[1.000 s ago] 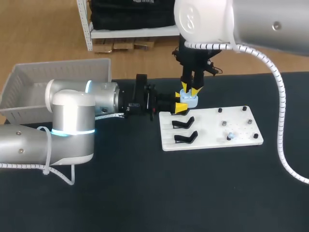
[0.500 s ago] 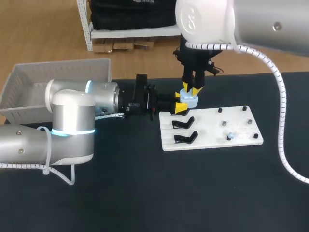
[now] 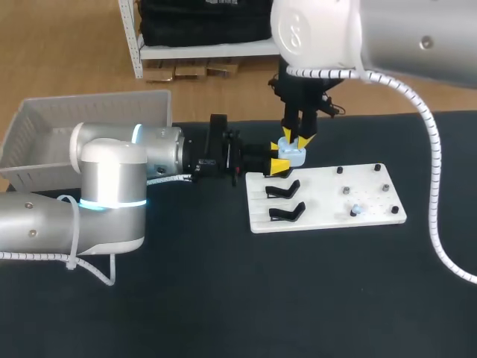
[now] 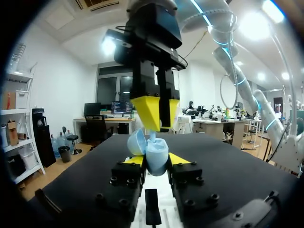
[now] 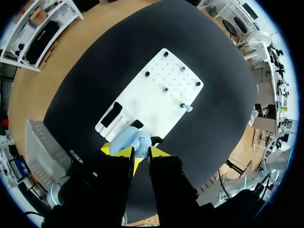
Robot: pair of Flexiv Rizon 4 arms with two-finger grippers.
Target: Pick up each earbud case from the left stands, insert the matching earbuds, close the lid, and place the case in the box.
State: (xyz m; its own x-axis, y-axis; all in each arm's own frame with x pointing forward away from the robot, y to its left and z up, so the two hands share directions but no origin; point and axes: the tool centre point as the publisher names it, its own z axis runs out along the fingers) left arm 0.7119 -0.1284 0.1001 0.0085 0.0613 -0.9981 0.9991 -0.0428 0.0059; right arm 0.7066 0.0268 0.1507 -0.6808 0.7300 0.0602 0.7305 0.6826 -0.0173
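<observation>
On the near left part of the white board (image 3: 320, 195) stand two black stands (image 3: 285, 212), and a small blue earbud (image 3: 356, 211) lies toward its right edge. At the board's far left corner the left gripper (image 3: 280, 165) clamps the light blue earbud case (image 3: 292, 155), whose lid is open. The right gripper (image 3: 297, 137) hangs just above the case; if it grips anything, I cannot tell.

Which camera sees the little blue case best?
The left wrist view: the blue case looks big, lid open, held by the left gripper. The head view shows it tiny; the right wrist view shows it half hidden.
</observation>
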